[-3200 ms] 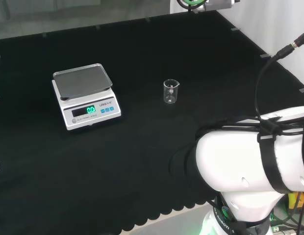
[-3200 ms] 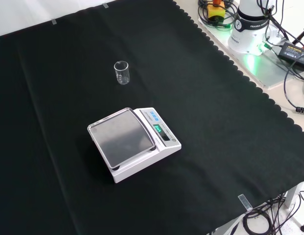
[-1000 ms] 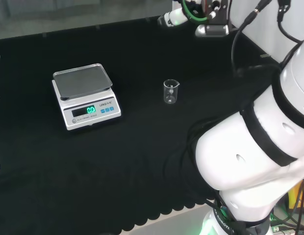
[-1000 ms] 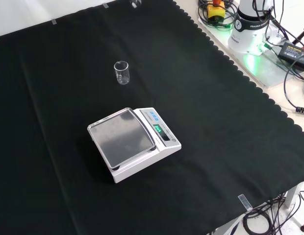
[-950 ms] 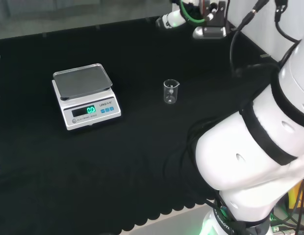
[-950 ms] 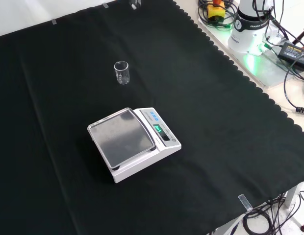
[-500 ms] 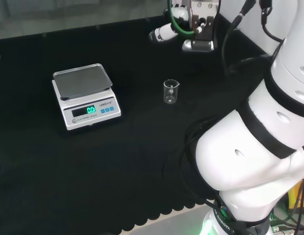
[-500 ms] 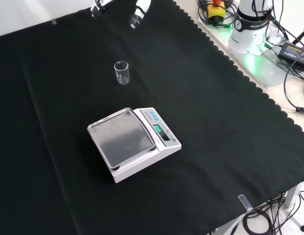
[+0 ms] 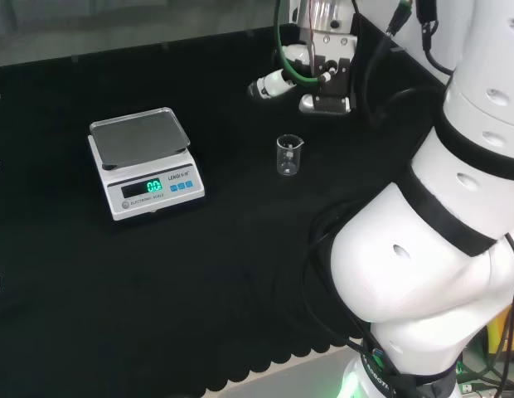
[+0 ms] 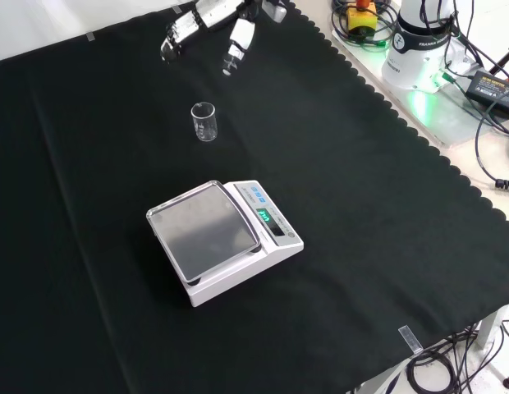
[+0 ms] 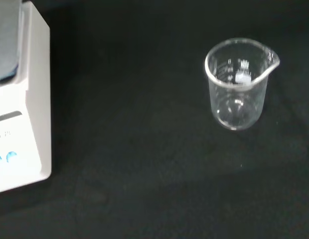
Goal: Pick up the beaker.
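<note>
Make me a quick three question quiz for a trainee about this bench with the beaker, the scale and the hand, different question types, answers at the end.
1. True or false: the hand is holding the beaker.
2. In the front view, which is nearer the camera: A) the scale, B) the beaker?
3. Fill in: the beaker stands upright on the black ____.

Key
1. False. The hand is apart from the beaker, its fingers straight.
2. A.
3. cloth.

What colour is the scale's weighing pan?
Grey, on a white body; the scale shows it best in the front view.
</note>
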Motion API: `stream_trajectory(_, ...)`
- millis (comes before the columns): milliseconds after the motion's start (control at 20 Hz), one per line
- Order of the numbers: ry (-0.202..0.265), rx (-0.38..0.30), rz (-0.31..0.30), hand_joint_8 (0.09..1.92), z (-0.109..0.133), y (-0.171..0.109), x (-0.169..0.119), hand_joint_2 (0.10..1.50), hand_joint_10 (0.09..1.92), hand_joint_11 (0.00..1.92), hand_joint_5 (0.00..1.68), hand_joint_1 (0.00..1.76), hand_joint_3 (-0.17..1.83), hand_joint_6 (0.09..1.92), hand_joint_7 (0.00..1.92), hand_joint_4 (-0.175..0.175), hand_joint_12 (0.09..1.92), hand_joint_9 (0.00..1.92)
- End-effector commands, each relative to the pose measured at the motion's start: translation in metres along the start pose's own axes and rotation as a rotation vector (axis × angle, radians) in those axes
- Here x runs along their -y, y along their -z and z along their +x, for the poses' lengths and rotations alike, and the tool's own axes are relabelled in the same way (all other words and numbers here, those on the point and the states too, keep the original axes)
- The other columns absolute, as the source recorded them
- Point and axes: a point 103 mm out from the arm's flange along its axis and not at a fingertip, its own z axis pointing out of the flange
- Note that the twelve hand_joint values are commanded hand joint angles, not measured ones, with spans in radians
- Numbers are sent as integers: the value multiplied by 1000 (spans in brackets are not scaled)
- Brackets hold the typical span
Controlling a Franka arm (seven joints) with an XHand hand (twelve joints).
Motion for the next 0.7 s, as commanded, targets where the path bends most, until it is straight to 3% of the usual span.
stream_trajectory(50, -30, -39, 30, 393, -7, -27, -16, 1006, 365, 0, 45, 420, -35, 87, 0, -63, 1159, 0)
stream_trajectory(400, -80, -64, 52, 417, -20, -49, -35, 1002, 181, 0, 79, 424, -36, 87, 0, -67, 1123, 0)
stream_trajectory(700, -113, -71, 76, 445, -30, -65, -49, 989, 169, 0, 95, 425, -41, 87, 0, -71, 1111, 0)
